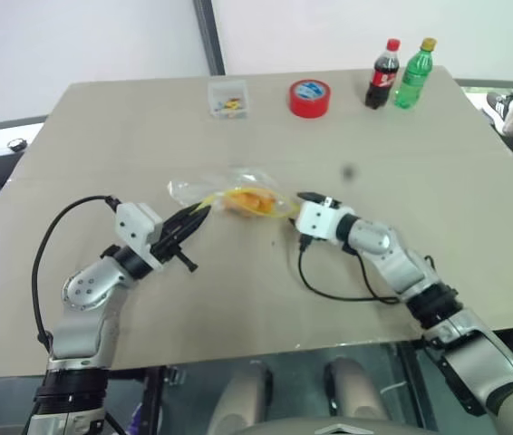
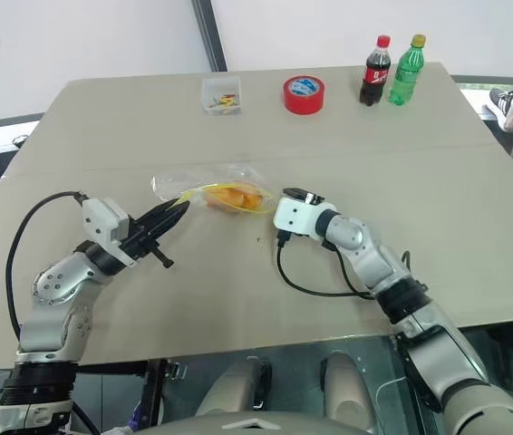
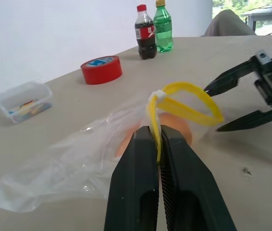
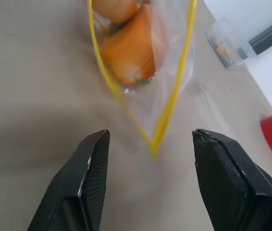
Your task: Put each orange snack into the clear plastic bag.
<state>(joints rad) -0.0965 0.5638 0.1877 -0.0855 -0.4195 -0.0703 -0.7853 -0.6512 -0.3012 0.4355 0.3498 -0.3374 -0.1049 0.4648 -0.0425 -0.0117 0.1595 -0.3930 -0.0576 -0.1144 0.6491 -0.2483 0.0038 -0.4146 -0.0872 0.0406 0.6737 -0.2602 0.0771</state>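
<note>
Beige and wide, our bench is standing before a white wall. At its far edge we are seeing a small clear box of coloured bits, a red tape roll, a cola bottle and a green bottle in a row from left to right. Near the middle, the clear plastic bag is lying on the bench with its yellow seal strip gaping toward the right. Both orange snacks are sitting inside it, touching one another. Our left gripper is clenching the yellow strip at the bag's mouth between its pressed-together fingers. Our right gripper is hovering just beside the mouth on its right, released and holding nothing, its fingers standing well apart and pointing into the opening.
</note>
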